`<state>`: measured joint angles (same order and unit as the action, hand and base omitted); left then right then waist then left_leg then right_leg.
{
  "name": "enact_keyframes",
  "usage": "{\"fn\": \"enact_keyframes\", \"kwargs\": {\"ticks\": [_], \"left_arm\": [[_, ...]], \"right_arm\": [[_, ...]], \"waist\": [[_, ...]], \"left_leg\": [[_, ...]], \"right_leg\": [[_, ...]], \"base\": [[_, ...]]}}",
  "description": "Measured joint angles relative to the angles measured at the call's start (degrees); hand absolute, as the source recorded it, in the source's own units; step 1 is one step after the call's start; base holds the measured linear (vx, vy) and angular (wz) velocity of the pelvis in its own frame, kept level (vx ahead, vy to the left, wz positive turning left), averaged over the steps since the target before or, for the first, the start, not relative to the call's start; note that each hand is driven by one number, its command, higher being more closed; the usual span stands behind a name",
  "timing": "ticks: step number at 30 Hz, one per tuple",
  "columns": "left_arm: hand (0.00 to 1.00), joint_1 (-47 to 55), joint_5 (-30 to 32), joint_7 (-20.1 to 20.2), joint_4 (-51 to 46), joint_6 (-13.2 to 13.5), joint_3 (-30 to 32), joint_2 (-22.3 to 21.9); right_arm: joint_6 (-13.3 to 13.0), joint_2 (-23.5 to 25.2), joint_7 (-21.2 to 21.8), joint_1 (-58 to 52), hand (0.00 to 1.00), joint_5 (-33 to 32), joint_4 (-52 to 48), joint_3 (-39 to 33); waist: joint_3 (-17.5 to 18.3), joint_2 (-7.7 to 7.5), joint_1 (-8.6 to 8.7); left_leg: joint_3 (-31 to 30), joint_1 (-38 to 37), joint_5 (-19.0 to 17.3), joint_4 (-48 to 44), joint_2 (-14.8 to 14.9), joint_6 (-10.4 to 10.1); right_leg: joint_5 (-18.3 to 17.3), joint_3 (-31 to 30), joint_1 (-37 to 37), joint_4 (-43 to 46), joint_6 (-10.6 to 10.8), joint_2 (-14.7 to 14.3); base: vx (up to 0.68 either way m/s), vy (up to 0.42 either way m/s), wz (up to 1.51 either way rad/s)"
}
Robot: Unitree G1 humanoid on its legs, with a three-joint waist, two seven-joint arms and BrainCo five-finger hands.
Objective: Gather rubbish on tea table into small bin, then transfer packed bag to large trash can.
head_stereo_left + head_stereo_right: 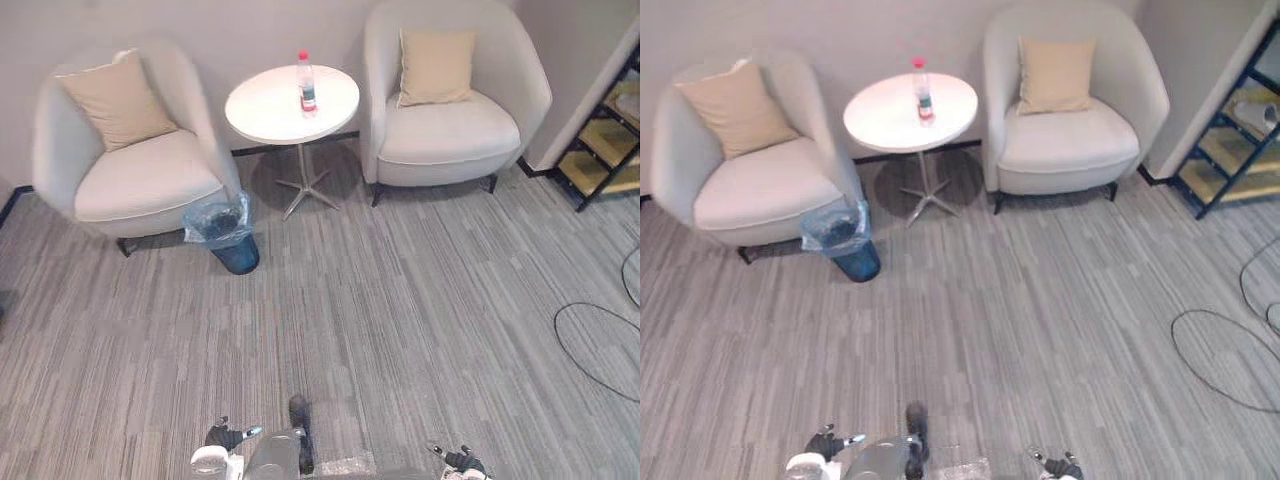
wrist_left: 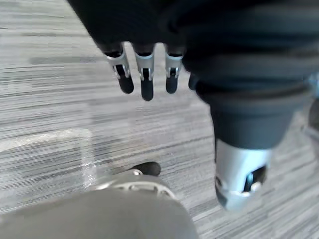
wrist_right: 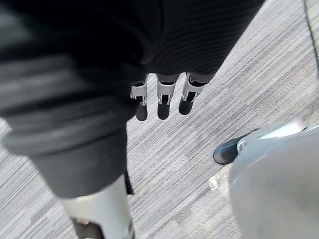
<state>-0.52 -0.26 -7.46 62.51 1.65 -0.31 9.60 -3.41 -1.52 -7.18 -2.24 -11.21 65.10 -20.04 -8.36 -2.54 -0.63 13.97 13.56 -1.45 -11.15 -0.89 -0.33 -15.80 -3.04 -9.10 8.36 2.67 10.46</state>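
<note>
Bottle: 1 plastic water bottle (image 1: 307, 82) with a red cap stood upright just right of the middle of the round white tea table (image 1: 265, 110). It looked like the only rubbish to gather.
Small bin: the small bin (image 1: 236, 250) sat on the floor, left of and nearer than the table's foot and just beside the left armchair (image 1: 140, 180). Its blue bag liner (image 1: 215, 220) gaped open, so the carry from the table would likely be short.
Left hand: the left hand (image 2: 145, 79) hung low with straight, relaxed fingers and held nothing.
Right hand: the right hand (image 3: 163, 97) was likewise slack and empty. Both were well apart from the table, so the approach seemed not yet begun.
Surface: grey striped carpet (image 1: 400, 300).
Room: 2 pale armchairs flanked the table at the far wall, the right armchair (image 1: 450, 135) beside a dark shelf (image 1: 605, 135). Each held 1 tan cushion (image 1: 118, 98).
</note>
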Motion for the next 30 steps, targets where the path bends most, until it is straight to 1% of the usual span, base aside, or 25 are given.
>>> {"fn": "enact_keyframes", "kwargs": {"ticks": [2, 3, 4, 5, 6, 7, 8, 9, 10, 11, 12, 13, 14, 15, 16, 18, 20, 21, 22, 23, 24, 26, 28, 29, 30], "left_arm": [[0.0, -0.52, -0.28, -0.04, 0.18, 0.02, -0.11, -0.47], [0.0, -0.43, -1.22, -0.05, 0.4, 0.04, -0.12, -1.08], [0.0, -0.43, -1.8, -0.05, 0.46, -0.02, -0.72, -1.44], [0.0, -0.46, -2.24, -0.05, 0.69, -0.14, -1.22, -1.61], [0.0, -0.54, -2.26, -0.05, 1.21, -0.29, -1.71, -2.04], [0.0, -0.58, -2.28, -0.04, 1.73, -0.53, -1.95, -2.64], [0.0, -0.49, -2.28, -0.05, 1.8, -0.83, -1.84, -3.77], [0.0, -0.72, -2.3, -0.04, 1.79, -0.87, -1.73, -3.84], [0.0, -0.8, -2.3, -0.03, 1.77, -0.85, -1.72, -4.04], [0.0, -0.9, -2.31, -0.05, 1.85, -0.87, -1.55, -4.32], [0.0, -0.82, -2.31, -0.04, 1.95, -0.87, -1.23, -4.64], [0.0, -0.5, -2.29, -0.03, 2.23, -0.85, -1.1, -4.93], [0.0, -0.39, -2.26, 0.09, 2.27, -0.82, -0.76, -4.75], [0.0, -0.33, -2.25, 0.1, 2.28, -0.82, -0.31, -4.02], [0.0, -0.84, -2.25, -0.02, 2.8, -0.89, 1.22, -5.15], [0.0, -0.5, -2.24, 0.0, 2.72, -0.79, 4.19, -7.42], [0.0, -0.56, -2.27, -0.03, 2.06, -0.85, 5.88, -7.66], [0.0, -0.62, -2.3, -0.05, 0.88, -0.89, 6.73, -8.04], [0.0, -0.49, -2.52, -0.04, -1.1, -0.84, 8.4, -8.68], [0.0, -0.38, -2.85, -0.04, -2.43, -0.74, 8.78, -8.71], [0.0, -0.32, -3.61, 0.02, -4.03, -0.42, 8.73, -9.09], [0.0, -0.56, -3.93, -0.01, -4.56, 0.23, 8.13, -9.41], [0.0, -0.94, -4.03, 0.09, -4.71, 0.46, 7.53, -9.36], [0.0, -1.04, -4.04, 0.1, -4.54, 0.44, 7.03, -9.37], [0.0, -0.99, -3.97, 0.1, -4.32, 0.42, 5.79, -9.34]], "right_arm": [[0.06, 0.41, 0.19, 0.22, 0.0, 0.06, 0.15, 0.0], [-0.05, 0.47, 0.51, 0.57, 0.0, 0.02, 0.87, -0.04], [-0.1, 0.34, 0.7, 1.11, 0.0, 0.11, 0.93, -0.04], [-0.11, 0.36, 0.83, 1.34, 0.0, 0.12, 0.87, -0.05], [-0.15, 0.38, 1.08, 1.59, 0.0, 0.14, 0.55, -0.07], [-0.08, 0.24, 1.16, 1.74, 0.0, 0.2, -0.41, -0.04], [-0.04, 0.26, 1.3, 1.69, 0.0, 0.74, -1.27, 0.02], [-0.18, 0.23, 1.57, 1.95, 0.0, 1.72, -1.93, 0.01], [-0.16, 0.16, 1.59, 2.27, 0.0, 2.07, -2.04, -0.01], [-0.15, -0.05, 1.62, 2.45, 0.0, 2.26, -3.07, 0.0], [-0.2, -0.23, 1.66, 2.57, 0.0, 2.27, -3.48, -0.01], [-0.23, -0.56, 1.69, 2.76, 0.0, 2.36, -3.51, 0.05], [-0.19, -0.71, 1.65, 2.7, 0.0, 2.44, -3.29, 0.07], [-0.03, -0.67, 1.7, 2.09, 0.0, 2.47, -2.77, 0.01], [-0.04, -1.77, 1.96, 2.76, 0.0, 2.43, -2.76, -0.31], [0.03, -3.29, 1.89, 2.55, 0.0, 2.48, -2.6, -0.24], [0.02, -3.13, 1.64, 2.13, 0.0, 2.08, -2.98, -0.74], [0.08, -3.14, 1.51, 1.33, 0.0, 2.07, -3.25, -0.68], [0.09, -3.17, 1.28, 0.21, 0.0, 1.85, -3.6, -0.28], [0.07, -3.18, 1.14, -0.22, 0.0, 1.62, -3.76, 0.35], [0.11, -3.0, 1.04, -0.59, 0.0, 1.08, -3.77, 1.37], [0.09, -2.39, 1.06, -0.14, 0.0, 0.95, -3.93, 1.36], [0.13, -1.57, 1.06, 0.44, 0.0, 0.2, -3.78, 1.24], [0.14, -1.35, 1.02, 0.96, 0.0, -0.15, -3.52, 0.92], [0.16, -1.47, 1.01, 1.04, 0.0, -0.1, -3.05, 0.67]], "waist": [[0.13, -0.42, -0.66], [0.21, -0.17, -1.02], [0.07, 0.13, -0.68], [-0.19, 0.5, -0.08], [-0.3, 0.56, 0.29], [-0.48, 0.7, 0.48], [-0.76, 1.19, 0.64], [-0.95, 1.53, 0.78], [-1.07, 1.73, 0.86], [-1.51, 2.39, 0.98], [-1.86, 2.92, 1.09], [-1.92, 3.15, 1.32], [-1.92, 2.82, 1.34], [-1.73, 0.68, 1.46], [-2.94, 2.98, 1.47], [-2.8, 5.17, 1.33], [-2.86, 5.32, 1.6], [-3.14, 5.13, 1.99], [-3.49, 5.0, 1.71], [-3.56, 4.74, 0.95], [-3.75, 4.24, 0.33], [-3.72, 4.2, 0.1], [-3.69, 4.16, -0.04], [-3.7, 4.13, -0.09], [-3.66, 4.23, -0.14]], "left_leg": [[1.49, -2.33, -2.13, -0.05, -0.94, 1.09], [2.44, -5.06, -3.37, 0.67, -0.97, 1.48], [2.46, -8.5, -4.78, 1.6, -1.09, 1.61], [2.08, -10.53, -5.47, 2.35, -1.2, 1.69], [1.45, -13.5, -5.93, 3.63, -1.47, 1.8], [1.2, -17.36, -5.94, 5.87, -1.69, 1.83], [1.11, -21.38, -5.94, 8.02, -1.45, 1.83], [1.1, -23.36, -5.95, 8.81, -0.96, 1.84], [1.05, -24.08, -5.95, 8.91, -0.54, 1.84], [0.54, -25.21, -5.97, 8.94, 0.68, 1.86], [0.09, -25.77, -5.97, 8.96, 1.54, 1.86], [-0.43, -26.12, -6.21, 8.9, 2.35, 1.47], [-0.68, -26.61, -6.89, 8.98, 2.52, 0.35], [-2.0, -27.36, -8.89, 9.03, 1.34, -2.57], [-3.26, -28.89, -10.67, 9.11, 3.55, -4.31], [-3.62, -27.87, -10.79, 6.21, 5.76, -4.59], [-4.12, -23.51, -10.84, -3.11, 7.34, -4.66], [-5.11, -18.89, -10.56, -13.76, 9.3, -5.35], [-4.83, -14.19, -8.77, -24.83, 12.14, -6.46], [-3.56, -11.78, -8.56, -31.25, 13.99, -6.57], [-0.1, -8.44, -9.22, -36.86, 15.95, -5.5], [3.84, -5.12, -10.19, -35.45, 16.2, -4.09], [6.45, -2.45, -10.48, -27.21, 14.28, -3.55], [6.71, -2.42, -9.97, -19.48, 11.98, -3.71], [5.75, -3.57, -6.28, -7.19, 8.54, -4.27]], "right_leg": [[0.37, -1.86, 1.85, 6.63, 0.66, 0.91], [1.66, -2.95, 4.95, 15.53, 4.2, 0.88], [3.76, -3.64, 8.76, 26.57, 13.16, 0.43], [4.18, -3.6, 10.84, 32.93, 13.28, 0.02], [3.44, -1.93, 13.47, 40.56, 12.39, 0.07], [1.64, 1.61, 15.91, 45.7, 9.48, 0.91], [-0.61, 6.03, 18.32, 47.18, 5.16, 1.72], [-2.05, 8.52, 20.62, 45.5, 2.76, 1.72], [-2.68, 9.57, 21.74, 43.56, 1.98, 1.53], [-3.16, 11.7, 23.91, 37.93, 1.04, 0.98], [-2.67, 12.04, 24.55, 33.64, 0.76, 0.29], [0.06, 11.28, 25.18, 24.59, 0.9, -0.81], [4.76, 9.3, 24.95, 16.36, 0.96, -1.65], [14.7, 5.21, 25.15, 10.61, 1.0, -1.45], [12.75, 6.21, 25.15, 14.22, 0.38, -2.86], [8.15, 8.26, 24.88, 15.63, -0.37, -3.65], [6.09, 10.36, 22.99, 15.25, -0.61, -3.35], [5.33, 12.42, 20.01, 13.77, -0.79, -3.3], [4.44, 14.65, 16.07, 12.35, -1.75, -3.58], [3.04, 15.67, 13.71, 11.96, -2.3, -3.64], [1.82, 17.07, 10.4, 10.67, -2.09, -3.59], [1.59, 17.62, 7.72, 8.0, -1.57, -3.59], [1.63, 17.5, 5.82, 5.7, -0.79, -3.22], [1.6, 17.37, 4.91, 4.59, -0.17, -2.74], [1.78, 16.77, 3.78, 3.95, 0.5, -2.2]], "base": [[0.48, 0.183, -0.33], [0.43, 0.178, -0.41], [0.42, 0.169, -0.29], [0.4, 0.133, -0.01], [0.4, 0.088, 0.07], [0.48, 0.072, 0.06], [0.46, 0.02, 0.05], [0.35, -0.015, 0.08], [0.32, -0.073, 0.18], [0.24, -0.091, 0.2], [0.31, -0.165, 0.33], [0.33, -0.223, 0.4], [0.33, -0.24, 0.59], [0.35, -0.269, 0.49], [0.31, -0.257, 0.42], [0.33, -0.285, 0.28], [0.26, -0.281, 0.58], [0.24, -0.278, 1.02], [0.24, -0.234, 0.97], [0.26, -0.198, 0.72], [0.21, -0.149, 0.39], [0.21, -0.057, 0.18], [0.27, 0.02, -0.03], [0.29, 0.098, -0.15], [0.45, 0.175, -0.31]]}}
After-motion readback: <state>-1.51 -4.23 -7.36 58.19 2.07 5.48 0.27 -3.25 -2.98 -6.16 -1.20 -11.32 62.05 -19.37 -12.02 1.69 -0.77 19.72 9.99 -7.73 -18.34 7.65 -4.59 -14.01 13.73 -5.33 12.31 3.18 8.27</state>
